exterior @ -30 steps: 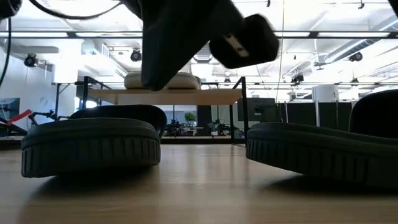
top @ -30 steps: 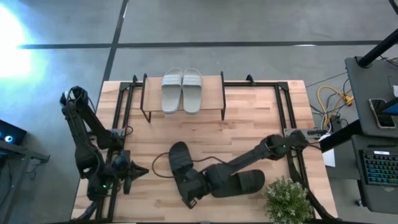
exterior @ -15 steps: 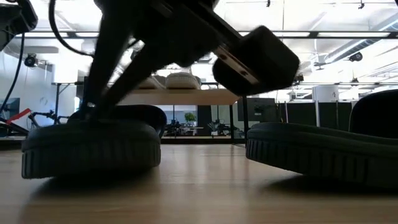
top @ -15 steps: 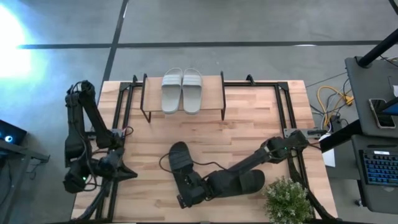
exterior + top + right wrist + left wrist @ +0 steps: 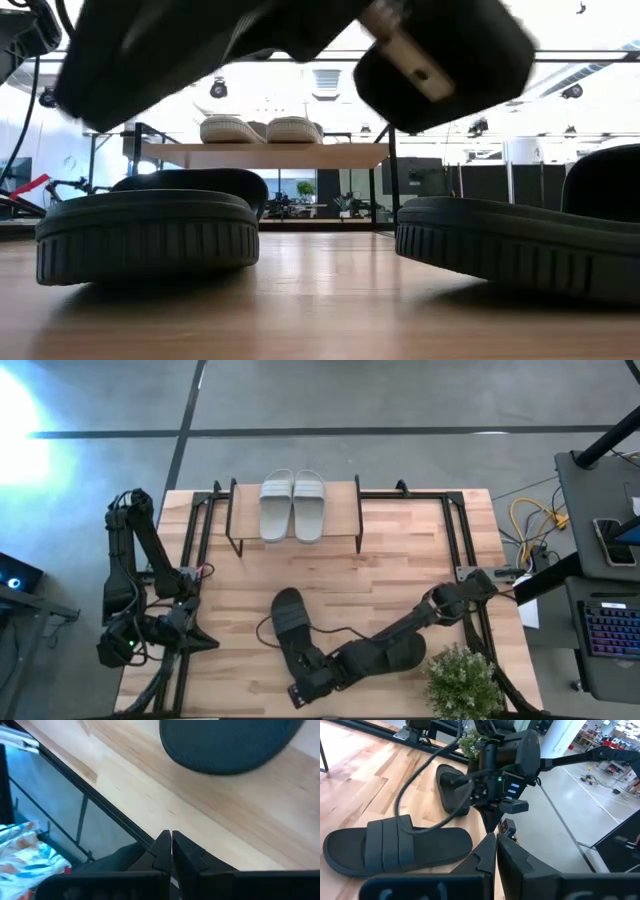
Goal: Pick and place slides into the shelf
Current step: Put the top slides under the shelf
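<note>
Right gripper (image 5: 297, 695): is being held low over the table's near edge, just past the heel of one black slide; its fingers (image 5: 165, 851) are being kept pressed together, nothing gripped.
Left gripper (image 5: 208, 644): is being parked at the table's near left edge, fingers (image 5: 496, 851) closed and empty.
Black slides: one (image 5: 290, 626) is being left flat near the table's middle front; the other (image 5: 398, 652) is lying to its right, partly hidden under the right arm, possibly tilted.
Plant (image 5: 462, 682): is being kept at the near right corner.
Grey slides (image 5: 293, 504): are being carried side by side on the top board.
Shelf (image 5: 340, 512): is standing at the far edge.
</note>
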Tool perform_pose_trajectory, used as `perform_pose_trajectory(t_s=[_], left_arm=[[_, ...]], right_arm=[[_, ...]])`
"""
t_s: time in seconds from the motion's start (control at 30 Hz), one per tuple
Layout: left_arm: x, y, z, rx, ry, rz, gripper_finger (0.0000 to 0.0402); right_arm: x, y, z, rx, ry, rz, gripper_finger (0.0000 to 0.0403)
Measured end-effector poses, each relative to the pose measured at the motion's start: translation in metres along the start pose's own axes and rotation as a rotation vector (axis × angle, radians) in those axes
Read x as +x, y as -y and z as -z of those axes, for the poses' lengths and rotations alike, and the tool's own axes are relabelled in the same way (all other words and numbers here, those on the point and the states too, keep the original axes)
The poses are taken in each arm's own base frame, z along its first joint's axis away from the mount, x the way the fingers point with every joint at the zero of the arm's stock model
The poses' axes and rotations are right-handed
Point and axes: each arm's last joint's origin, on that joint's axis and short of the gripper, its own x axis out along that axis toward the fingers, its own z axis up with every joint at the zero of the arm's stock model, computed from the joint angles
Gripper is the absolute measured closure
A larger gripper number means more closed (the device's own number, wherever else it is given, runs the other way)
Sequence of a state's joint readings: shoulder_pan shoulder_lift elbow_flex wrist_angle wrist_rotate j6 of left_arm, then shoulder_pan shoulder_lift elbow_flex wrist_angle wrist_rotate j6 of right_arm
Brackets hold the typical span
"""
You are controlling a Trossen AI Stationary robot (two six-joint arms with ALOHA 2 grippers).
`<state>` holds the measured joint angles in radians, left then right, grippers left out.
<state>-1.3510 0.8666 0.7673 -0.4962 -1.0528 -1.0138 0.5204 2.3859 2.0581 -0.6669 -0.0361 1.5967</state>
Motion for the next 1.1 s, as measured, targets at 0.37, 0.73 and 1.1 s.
perform_pose_trajectory(t_s=[0.37,0.73,1.1], left_arm=[[0.000,0.001,0.000,-0.015,0.007,0.005,0.0402],[0.005,0.007,0.005,-0.024,0.010,0.008,0.0402],[0.013,0.014,0.018,-0.067,-0.005,-0.019,0.0402]], right_arm=[[0.044,0.017,-0.028,-0.025,0.037,0.031,0.0394],[0.039,0.025,-0.102,-0.136,0.143,0.068,0.0394],[0.025,0.027,-0.170,-0.178,0.257,0.029,0.0394]])
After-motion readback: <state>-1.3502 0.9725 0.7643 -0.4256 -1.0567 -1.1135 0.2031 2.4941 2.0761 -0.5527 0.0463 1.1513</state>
